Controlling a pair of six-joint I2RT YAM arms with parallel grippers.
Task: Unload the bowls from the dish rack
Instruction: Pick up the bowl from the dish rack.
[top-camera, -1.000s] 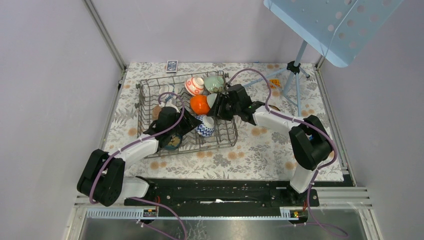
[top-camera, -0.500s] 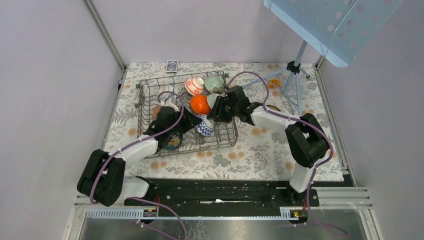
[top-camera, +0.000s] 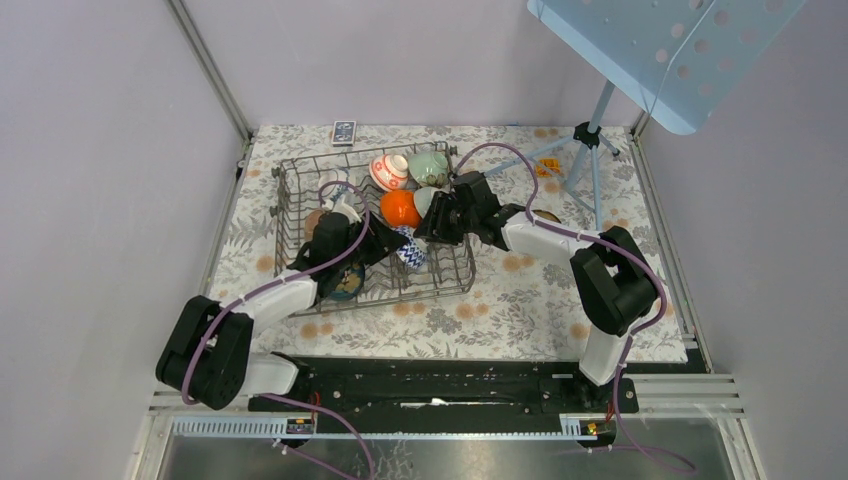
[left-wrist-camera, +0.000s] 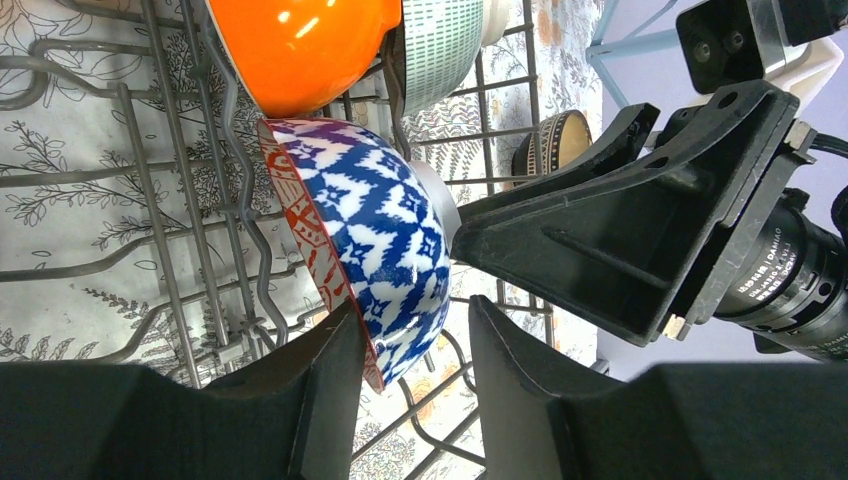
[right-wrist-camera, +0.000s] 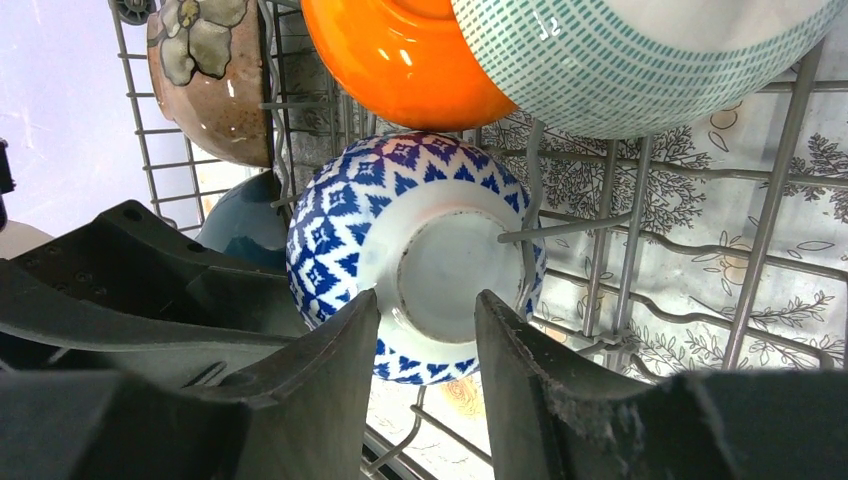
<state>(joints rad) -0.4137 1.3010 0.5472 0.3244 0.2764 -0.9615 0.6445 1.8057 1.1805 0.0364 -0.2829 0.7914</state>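
Observation:
The dish rack (top-camera: 300, 190) holds several bowls. A blue-and-white patterned bowl (top-camera: 408, 250) (left-wrist-camera: 385, 240) (right-wrist-camera: 340, 220) stands on edge among the tines near the rack's right side. My left gripper (top-camera: 385, 243) (left-wrist-camera: 410, 315) is open astride its red-lined rim: one finger touches the inside, the other stands off the outside. My right gripper (top-camera: 432, 225) (right-wrist-camera: 428, 295) is open, with a finger on each side of the bowl's white foot. An orange bowl (top-camera: 400, 208) (right-wrist-camera: 400, 60) and a teal-dashed white bowl (top-camera: 425, 198) (right-wrist-camera: 640, 60) sit just behind.
A red-and-white bowl (top-camera: 388, 172) and a pale green bowl (top-camera: 428, 166) lie at the rack's far right corner. A brown flowered bowl (right-wrist-camera: 210, 80) and a dark teal bowl (top-camera: 347, 283) sit on the left. A blue music stand (top-camera: 660, 50) overhangs the back right.
Both grippers have narrowed. The left gripper has risen slightly at the blue-and-white bowl's rim, and the right gripper has hardly moved at its foot.

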